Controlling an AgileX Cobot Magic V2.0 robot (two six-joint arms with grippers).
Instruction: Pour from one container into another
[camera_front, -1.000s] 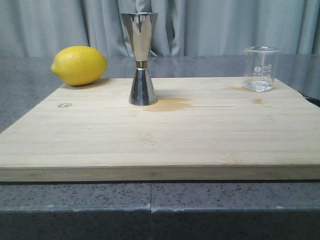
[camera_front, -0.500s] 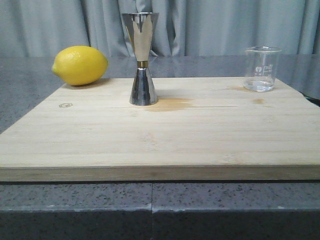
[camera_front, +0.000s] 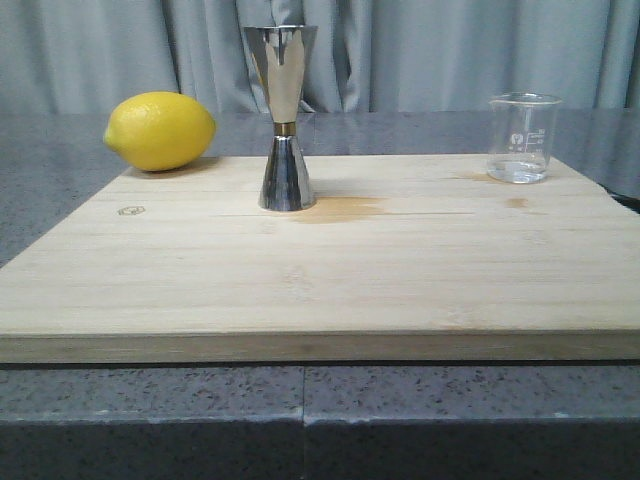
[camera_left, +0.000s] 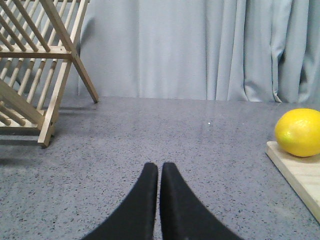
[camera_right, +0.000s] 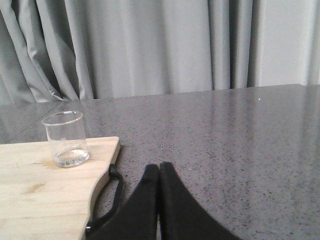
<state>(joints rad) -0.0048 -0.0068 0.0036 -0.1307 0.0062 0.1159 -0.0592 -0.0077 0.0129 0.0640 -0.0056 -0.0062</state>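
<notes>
The small clear glass beaker (camera_front: 521, 137) stands upright at the far right corner of the wooden board (camera_front: 320, 270); the right wrist view shows the beaker (camera_right: 66, 139) near the board's edge. The tall steel jigger (camera_front: 284, 118) with a gold waist band stands upright near the board's far middle-left. Neither arm shows in the front view. My left gripper (camera_left: 159, 166) is shut and empty over the grey counter, left of the board. My right gripper (camera_right: 159, 167) is shut and empty over the counter, right of the board beside its black handle (camera_right: 111, 197).
A yellow lemon (camera_front: 160, 130) lies at the board's far left corner, and the left wrist view shows the lemon (camera_left: 299, 132). A wooden dish rack (camera_left: 35, 65) stands on the counter further left. A damp stain (camera_front: 340, 208) marks the board beside the jigger. Grey curtains hang behind.
The front view has shifted by a couple of pixels since one second ago; the objects keep their places on the board.
</notes>
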